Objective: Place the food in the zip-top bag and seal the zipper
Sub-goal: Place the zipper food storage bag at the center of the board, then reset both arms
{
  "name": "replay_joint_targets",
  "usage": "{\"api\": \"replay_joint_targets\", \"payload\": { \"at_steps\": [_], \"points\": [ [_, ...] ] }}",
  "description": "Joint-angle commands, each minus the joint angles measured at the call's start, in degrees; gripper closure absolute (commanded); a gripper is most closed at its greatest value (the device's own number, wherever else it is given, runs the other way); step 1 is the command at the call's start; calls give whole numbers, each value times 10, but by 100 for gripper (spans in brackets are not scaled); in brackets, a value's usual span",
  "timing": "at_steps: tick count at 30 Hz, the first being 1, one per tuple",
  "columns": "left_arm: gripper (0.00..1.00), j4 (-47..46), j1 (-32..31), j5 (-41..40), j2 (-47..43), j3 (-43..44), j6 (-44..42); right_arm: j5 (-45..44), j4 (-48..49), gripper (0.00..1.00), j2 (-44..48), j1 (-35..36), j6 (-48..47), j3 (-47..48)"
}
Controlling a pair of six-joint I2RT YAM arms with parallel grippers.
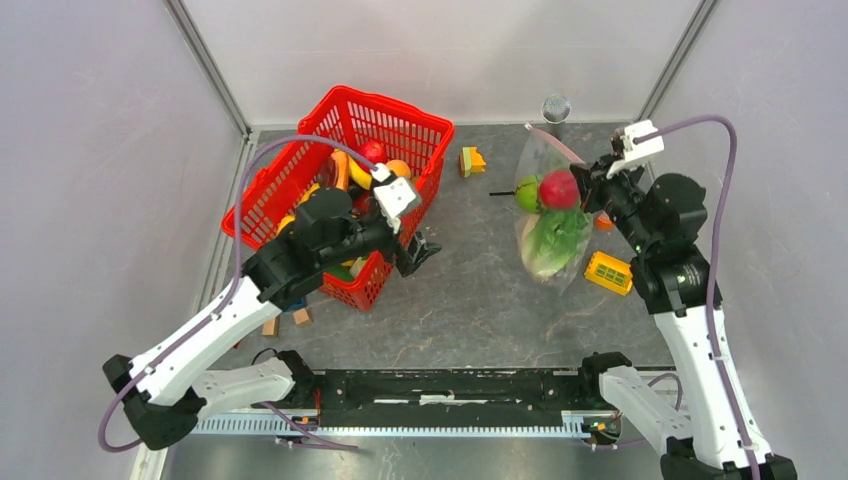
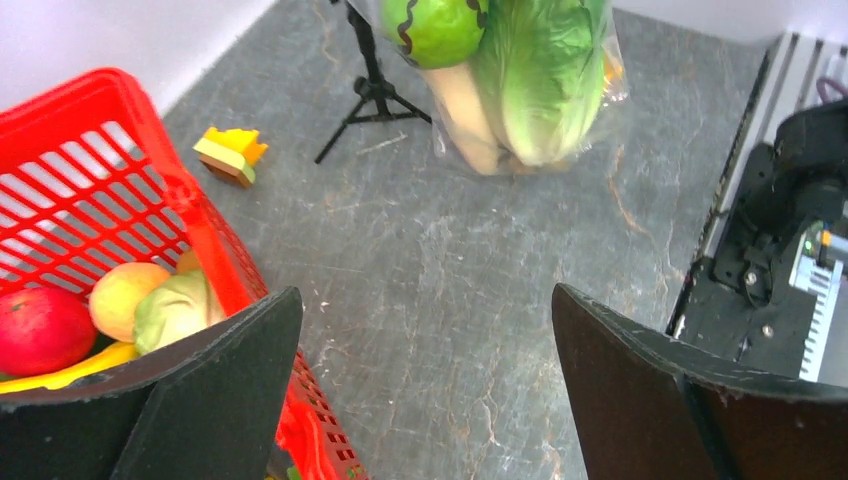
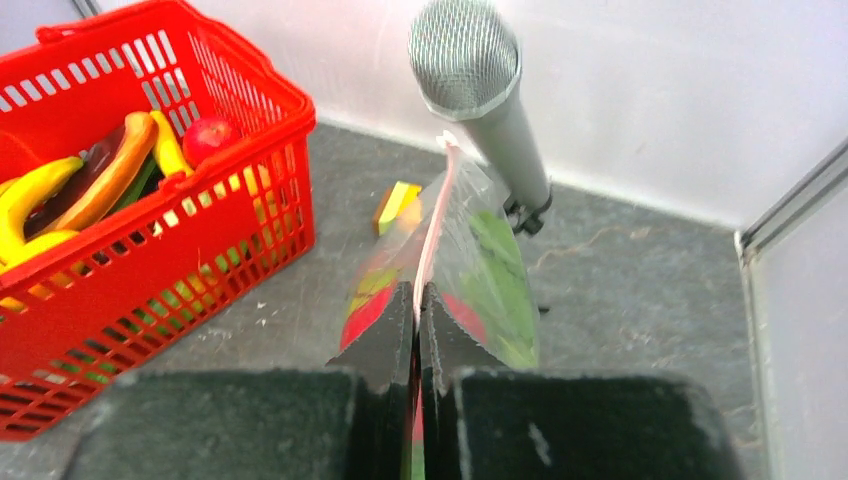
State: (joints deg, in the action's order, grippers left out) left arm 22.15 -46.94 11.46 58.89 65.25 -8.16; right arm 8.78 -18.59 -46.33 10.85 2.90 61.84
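The work is perhaps half done. In the zip-top bag (image 1: 540, 158) I see already a lettuce (image 1: 552, 238), a round red fruit (image 1: 559, 189), a green fruit (image 1: 527, 193) and a cream-white vegetable (image 2: 462, 115). In the red basket (image 1: 395, 125), which stands at about 10 o'clock from the middle of the table (image 1: 470, 300), there lie yellow bananas (image 3: 28, 195), another red fruit (image 3: 207, 138) and some pale round pieces. I judge that these must go into the bag, and after this the mouth must be sealed.

The bag is at about 2 o'clock on the table, well apart from the basket. Its long axis goes nearly from 12 to 6 o'clock in the top view. The mouth with the pink zipper (image 3: 437, 215) is at the 12 o'clock end and the bottom points to 6 o'clock. The bottom seems to touch the table, but I am not sure of it.

The right gripper (image 3: 418, 295) is clenched on the zipper strip and holds the mouth edge up. Whether the zipper is pressed together along its whole width, I cannot tell.

The left gripper (image 2: 425, 300) has its fingers spread wide with nothing between them. It is just beside the near right corner of the basket, above the bare table.
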Motion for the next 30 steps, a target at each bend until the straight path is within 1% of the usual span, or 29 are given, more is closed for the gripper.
{"api": "replay_joint_targets", "payload": {
  "at_steps": [1, 2, 4, 6, 8, 10, 11, 12, 13, 14, 16, 17, 20, 22, 24, 26, 30],
  "points": [
    [0, -51, 5, -71, -36, -16, 51, 60, -6, 100, -43, -1, -64, 111],
    [0, -54, 7, -85, -46, -22, 56, 108, -20, 100, -52, -1, -67, 114],
    [0, -64, 9, -112, -62, -35, 68, 208, -30, 100, -52, 3, -67, 76],
    [0, -72, 13, -142, -75, -41, 76, 242, -39, 99, -27, 33, -74, 7],
    [0, -76, 16, -151, -84, -42, 103, 233, -42, 94, 8, 85, -73, -73],
    [0, -81, 18, -152, -86, -37, 115, 255, -26, 83, 34, 145, -52, -143],
    [0, -82, 18, -153, -85, -35, 120, 277, -6, 72, 48, 175, -36, -168],
    [0, -82, 18, -154, -81, -30, 126, 289, 19, 52, 61, 209, -30, -192],
    [0, -80, 19, -156, -77, -24, 130, 283, 36, 39, 85, 228, -13, -205],
    [0, -76, 20, -160, -72, -19, 136, 263, 49, 30, 104, 238, -5, -212],
    [0, -70, 22, -169, -64, -11, 145, 220, 57, 21, 137, 238, -4, -203],
    [0, -67, 22, -172, -61, -8, 150, 197, 53, 20, 146, 238, -8, -194],
    [0, -63, 22, -193, -58, -11, 164, 68, 48, 16, 163, 238, -7, -178],
    [0, -68, 22, -218, -60, -20, 178, -51, 31, 16, 158, 237, 12, -180],
    [0, -62, 22, -252, -59, -20, 210, -201, 4, 14, 144, 238, 44, -183],
    [0, -38, 22, -272, -55, -13, 229, -311, -9, 13, 134, 238, 70, -193],
    [0, 6, 22, -338, -42, -11, 284, -458, -3, 7, 134, 237, 90, -217]
  ]
}}
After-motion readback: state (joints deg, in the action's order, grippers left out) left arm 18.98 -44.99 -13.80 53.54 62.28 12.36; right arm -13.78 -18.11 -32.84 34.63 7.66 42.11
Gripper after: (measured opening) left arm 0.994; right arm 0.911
